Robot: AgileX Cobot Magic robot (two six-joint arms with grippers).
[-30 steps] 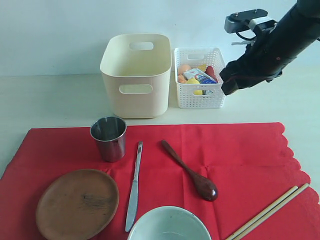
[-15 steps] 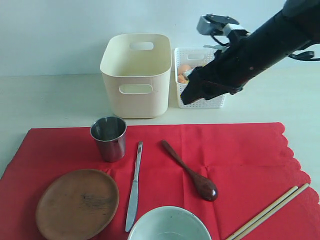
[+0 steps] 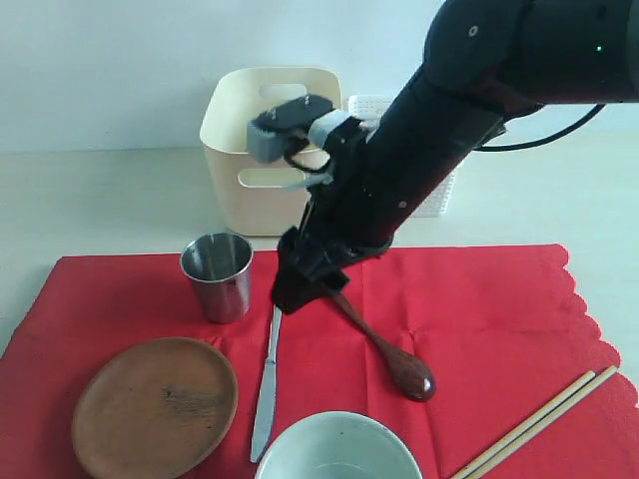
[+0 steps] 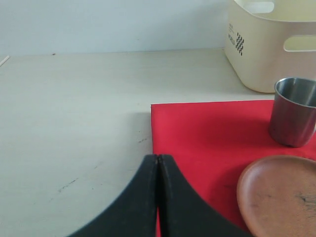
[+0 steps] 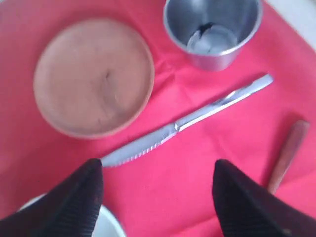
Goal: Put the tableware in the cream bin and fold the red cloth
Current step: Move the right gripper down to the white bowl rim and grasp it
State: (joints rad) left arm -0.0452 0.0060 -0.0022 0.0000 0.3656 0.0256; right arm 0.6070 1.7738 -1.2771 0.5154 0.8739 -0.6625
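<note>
Layout: silver table knife lies flat on bright red scalloped cloth, between steel cup and dark wooden spoon, free for picking | Right arm: slants down across the middle, jaws wide apart, empty, over the knife | Left jaws: pressed together, empty, near cloth corner | Tall cream plastic bin: behind cloth

Setting: robot test station, laboratory type. Indicators: a plain pale table against a blank light wall; a black robot arm above the table; a steel cup, wooden plate and knife laid out on a red cloth near a cream bin.
</note>
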